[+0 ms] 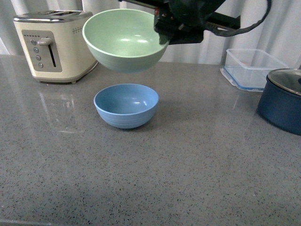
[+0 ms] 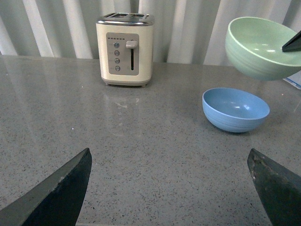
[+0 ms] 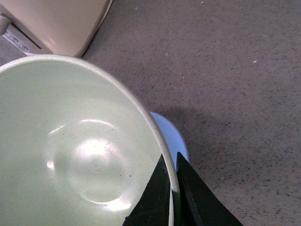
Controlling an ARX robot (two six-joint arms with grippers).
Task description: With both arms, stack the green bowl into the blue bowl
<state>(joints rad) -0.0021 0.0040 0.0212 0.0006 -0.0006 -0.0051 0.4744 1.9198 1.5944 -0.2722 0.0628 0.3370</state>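
Note:
The pale green bowl (image 1: 123,40) hangs in the air, upright and slightly tilted, directly above the light blue bowl (image 1: 126,105), which rests on the grey counter. My right gripper (image 1: 163,37) is shut on the green bowl's right rim, one finger inside and one outside. In the right wrist view the green bowl (image 3: 80,150) fills the lower left of the frame, pinched by my right gripper (image 3: 172,162), with a sliver of blue bowl (image 3: 171,136) beneath. My left gripper (image 2: 169,157) is open and empty, low over the counter, with the blue bowl (image 2: 235,109) and green bowl (image 2: 261,47) far ahead.
A cream toaster (image 1: 54,44) stands at the back left, close to the raised green bowl. At the right stand a clear plastic container (image 1: 251,68) and a dark navy pot (image 1: 284,101) with a lid. Curtains hang behind the counter.

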